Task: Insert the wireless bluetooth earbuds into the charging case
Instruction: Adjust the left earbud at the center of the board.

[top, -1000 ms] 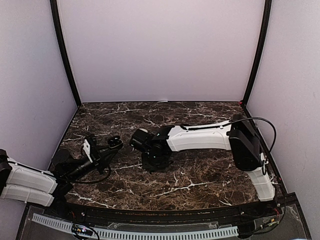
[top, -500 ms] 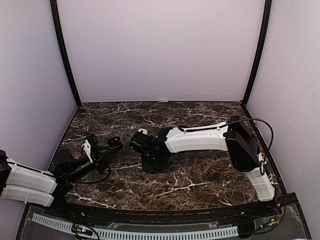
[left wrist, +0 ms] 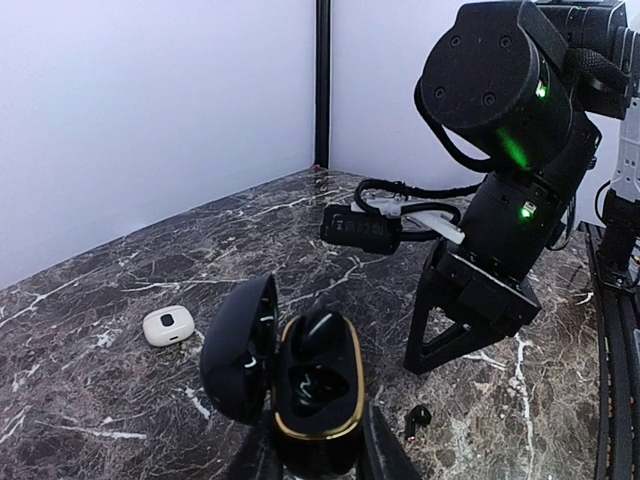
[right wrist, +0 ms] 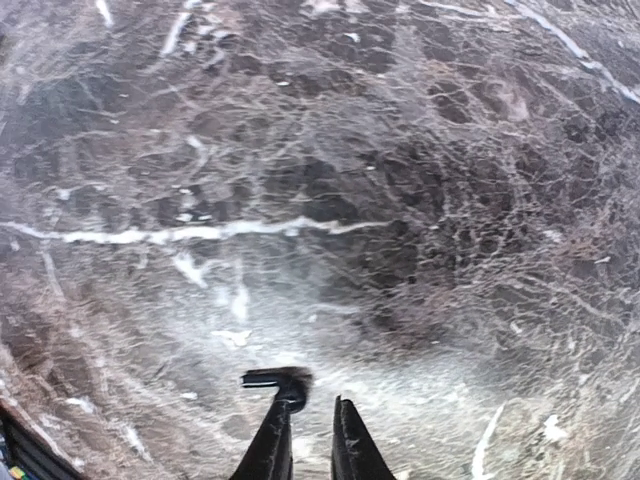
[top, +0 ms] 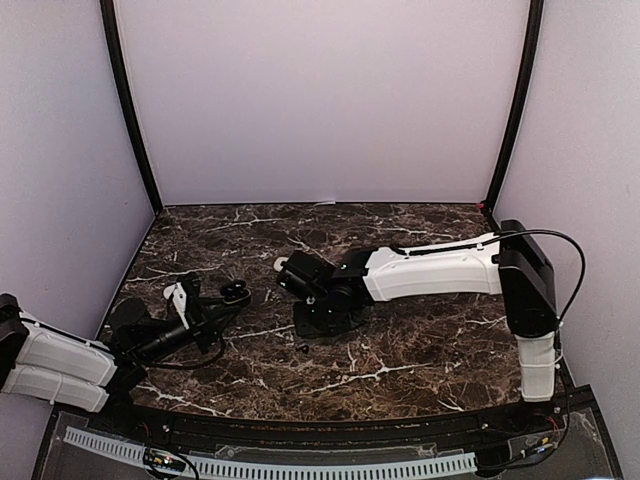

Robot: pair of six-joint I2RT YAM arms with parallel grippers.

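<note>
Your left gripper [left wrist: 320, 458] clamps the open charging case [left wrist: 318, 395], mouth up, lid swung toward 9 o'clock; a dark earbud [left wrist: 417, 420], axis too small to read, lies at its 3 o'clock beside your almost-closed, empty right gripper [right wrist: 310, 405].

Dark marble table [top: 400, 365] carries a white piece [left wrist: 167, 325] and a black earbud [left wrist: 417, 421]

Left claw [left wrist: 320, 452] is raised, clamped; right claw [right wrist: 308, 428] points down, fingers nearly together.
</note>
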